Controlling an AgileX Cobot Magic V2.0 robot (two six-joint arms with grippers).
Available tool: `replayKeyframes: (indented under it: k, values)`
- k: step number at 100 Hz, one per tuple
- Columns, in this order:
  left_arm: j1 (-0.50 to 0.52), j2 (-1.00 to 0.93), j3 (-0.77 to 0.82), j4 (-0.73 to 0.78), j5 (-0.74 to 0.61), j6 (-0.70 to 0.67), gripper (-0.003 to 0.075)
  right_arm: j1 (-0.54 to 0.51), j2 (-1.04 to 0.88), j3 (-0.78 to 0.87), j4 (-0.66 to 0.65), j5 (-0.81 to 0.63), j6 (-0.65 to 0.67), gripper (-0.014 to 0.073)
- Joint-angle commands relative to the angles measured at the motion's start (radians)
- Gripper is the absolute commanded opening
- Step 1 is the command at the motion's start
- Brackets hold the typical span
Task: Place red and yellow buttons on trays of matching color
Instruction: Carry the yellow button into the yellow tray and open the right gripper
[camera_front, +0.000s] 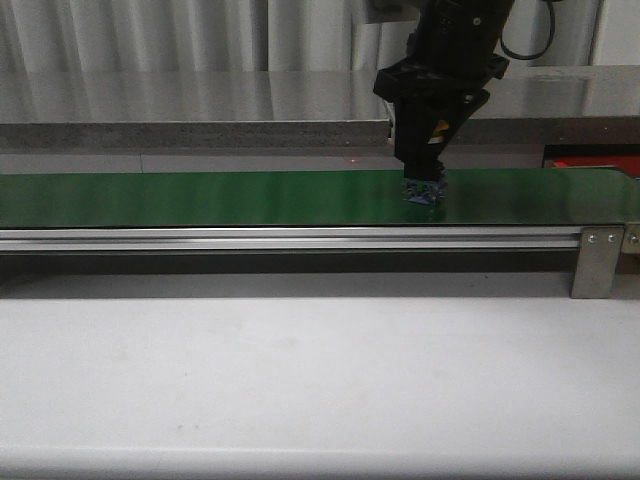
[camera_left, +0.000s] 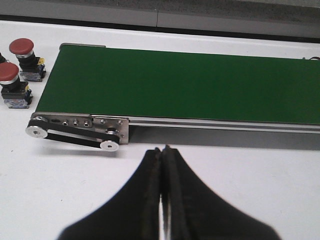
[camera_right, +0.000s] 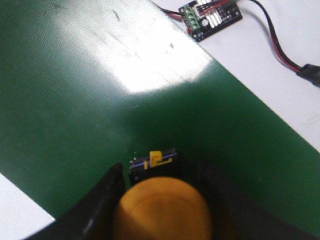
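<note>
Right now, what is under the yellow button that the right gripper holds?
Under the yellow button lies the green conveyor belt; its blue base reaches the belt. The right gripper covers the contact itself. A red tray is partly visible behind the belt's end.

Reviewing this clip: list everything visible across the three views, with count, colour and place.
Conveyor belt: one, green, running across the white table.
Yellow button: one, yellow cap on a black base, on the belt between the right end effector's fingers.
Red buttons: two, red caps on black bases, on the table off the belt's roller end.
Tray: one, red, partly visible behind the belt's end.
Controller board: one, black with a green terminal, on the table beside the belt, wired.
Left end effector: black, shut, empty, over the table.
Right end effector: black, down on the belt around the yellow button.
</note>
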Motion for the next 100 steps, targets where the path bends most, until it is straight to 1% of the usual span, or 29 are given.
replayKeyframes:
  k: [1,11,23,36,53,79,94,100]
  values:
    - [-0.005,-0.002,-0.027,-0.020,-0.068,0.002,-0.0019,-0.016,-0.071,-0.050,-0.016,-0.008,0.021,0.0104]
    - [-0.005,-0.002,-0.027,-0.020,-0.068,0.002,-0.0019,-0.039,-0.102,-0.077,-0.016,0.020,0.030,0.0104]
    - [-0.005,-0.002,-0.027,-0.020,-0.068,0.002,-0.0019,-0.103,-0.163,-0.079,-0.016,0.072,0.046,0.0104]
    - [-0.005,-0.002,-0.027,-0.020,-0.068,0.002,-0.0019,-0.225,-0.225,-0.074,-0.003,0.122,0.099,0.0104]
    - [-0.005,-0.002,-0.027,-0.020,-0.068,0.002,-0.0019,-0.386,-0.294,-0.028,0.029,0.145,0.113,0.0104]
    - [-0.005,-0.002,-0.027,-0.020,-0.068,0.002,-0.0019,-0.610,-0.325,0.096,0.031,0.136,0.120,0.0104]
    - [-0.005,-0.002,-0.027,-0.020,-0.068,0.002,-0.0019,-0.748,-0.325,0.206,0.055,0.079,0.124,0.0104]
    - [-0.005,-0.002,-0.027,-0.020,-0.068,0.002,-0.0019,-0.783,-0.325,0.250,0.063,0.041,0.123,0.0104]
